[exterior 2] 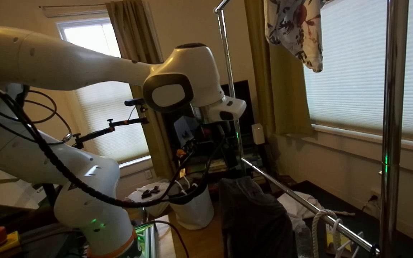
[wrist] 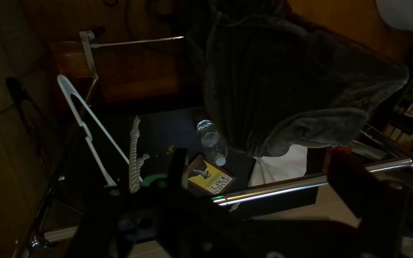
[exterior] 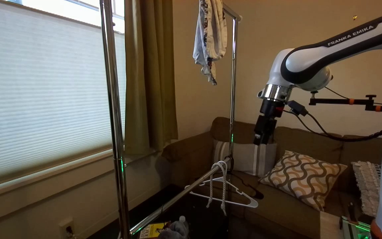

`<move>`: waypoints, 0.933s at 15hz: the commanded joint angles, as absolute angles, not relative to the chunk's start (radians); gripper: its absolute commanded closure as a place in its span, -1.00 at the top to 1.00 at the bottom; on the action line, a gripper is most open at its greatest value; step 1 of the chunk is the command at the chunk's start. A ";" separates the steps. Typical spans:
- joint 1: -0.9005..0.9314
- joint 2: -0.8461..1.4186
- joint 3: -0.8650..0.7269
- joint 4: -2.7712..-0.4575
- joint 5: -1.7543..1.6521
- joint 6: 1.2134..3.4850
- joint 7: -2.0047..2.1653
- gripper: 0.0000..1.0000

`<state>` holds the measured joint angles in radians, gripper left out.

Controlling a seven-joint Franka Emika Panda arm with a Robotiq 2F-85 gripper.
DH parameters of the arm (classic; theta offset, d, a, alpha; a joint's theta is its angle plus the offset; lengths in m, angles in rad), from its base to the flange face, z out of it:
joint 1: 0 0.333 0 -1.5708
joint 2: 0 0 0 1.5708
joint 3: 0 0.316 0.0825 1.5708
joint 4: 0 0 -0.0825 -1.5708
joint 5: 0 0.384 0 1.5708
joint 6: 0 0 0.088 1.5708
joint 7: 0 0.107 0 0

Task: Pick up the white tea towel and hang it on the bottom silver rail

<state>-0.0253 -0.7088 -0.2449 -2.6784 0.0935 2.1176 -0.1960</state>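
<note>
The bottom silver rail (exterior: 171,201) is the low bar of the clothes rack (exterior: 114,99), and it shows in all 3 views. The gripper (wrist: 259,157) points down. It is higher up than the rail and does not touch it. In the wrist view its 2 fingers (wrist: 179,165) are spread wide apart. They have hold of nothing, and lower down you can see the rail in the space between them.

The white tea towel (exterior 2: 298,27), with red and blue-grey bits printed on it, hangs high above the rail, up by the top bar (exterior: 231,12). Its upper end is cut off in both exterior views, so I can't tell just how it is hung.

A white hanger (exterior: 251,202) hangs from the rail near 1 end, and a white rope (exterior: 224,187) is looped over the rail right by it, with 2 strands hanging down.

Lower than the rail is a black table (wrist: 163,136) with a clear bottle (wrist: 212,139) and a yellow book (wrist: 210,177) on it. A big dark grey blanket (wrist: 292,79) is beside the rail, and it hides part of a plain white cloth (wrist: 281,165) that is also lower than the rail.

In an exterior view, a brown sofa (exterior: 277,209) with 2 pillows (exterior: 305,176) is past that end of the rail.
</note>
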 commanded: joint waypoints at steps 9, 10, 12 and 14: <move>0.001 -0.758 -0.197 -2.639 0.234 2.181 -0.159 1.00; 0.005 -0.764 -0.183 -2.614 0.254 2.209 -0.149 1.00; 0.011 -0.774 -0.150 -2.556 0.262 2.266 -0.137 1.00; 0.023 -0.776 -0.130 -2.493 0.248 2.323 -0.144 1.00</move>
<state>0.0059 -0.7516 -0.1577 -2.5587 0.2399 2.2671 -0.1552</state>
